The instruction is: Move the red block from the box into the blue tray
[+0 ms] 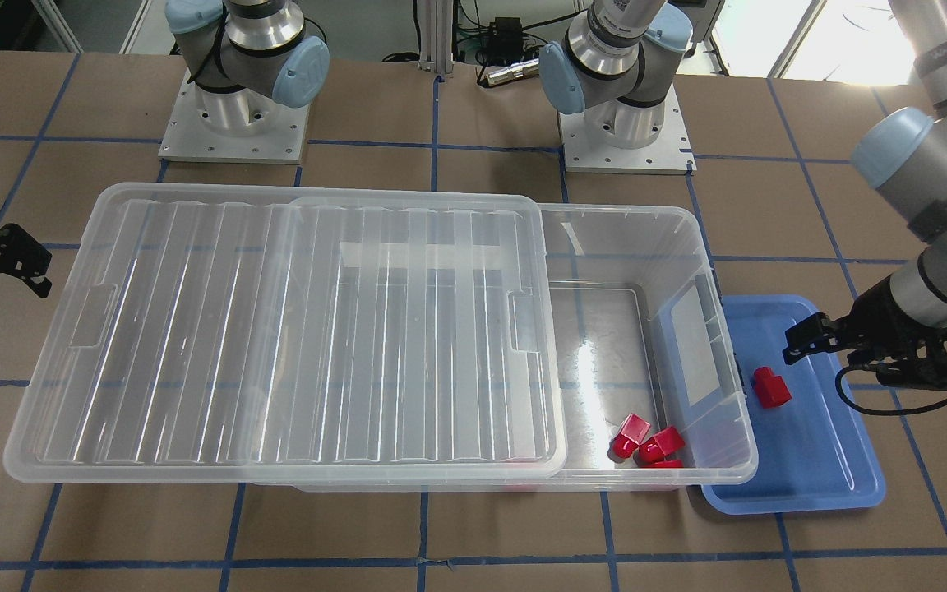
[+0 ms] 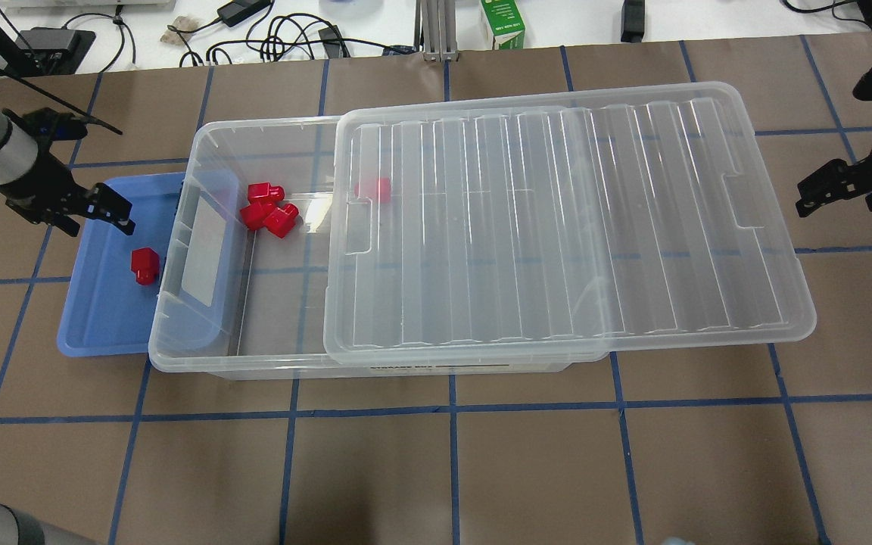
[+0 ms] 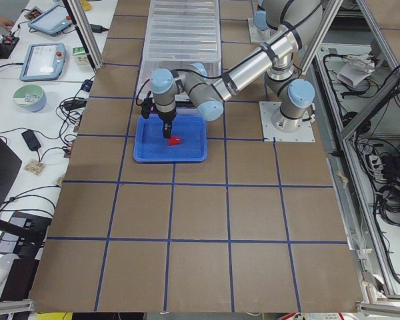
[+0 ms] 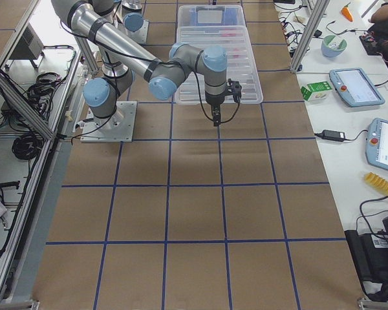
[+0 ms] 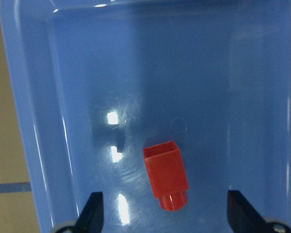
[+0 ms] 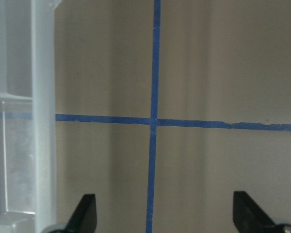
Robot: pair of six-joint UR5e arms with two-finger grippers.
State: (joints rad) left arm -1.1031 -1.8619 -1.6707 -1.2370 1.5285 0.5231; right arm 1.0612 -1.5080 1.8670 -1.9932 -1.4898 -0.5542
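Table [image 2: 436, 469]: brown top with a grid of blue tape.
Box [image 2: 269, 318]: clear, set lengthwise on the table.
Lid [image 2: 557, 219]: ribbed, sits offset toward the robot's right, so the box's left end is uncovered.
Blue tray [image 2: 103, 318]: against the box's left end.
Left gripper [image 2: 95, 219]: above the tray, jaws apart, empty.
Right gripper [image 2: 839, 198]: over the table past the lid, jaws apart, empty.
Red block [image 2: 144, 265]: on its side on the tray floor, under the left gripper and clear of its fingers.
Other red blocks [image 2: 266, 212]: clustered in the box's uncovered end.

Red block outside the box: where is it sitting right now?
In the overhead view, the red block lies in the blue tray at far left, close beside the box, under the open left gripper.
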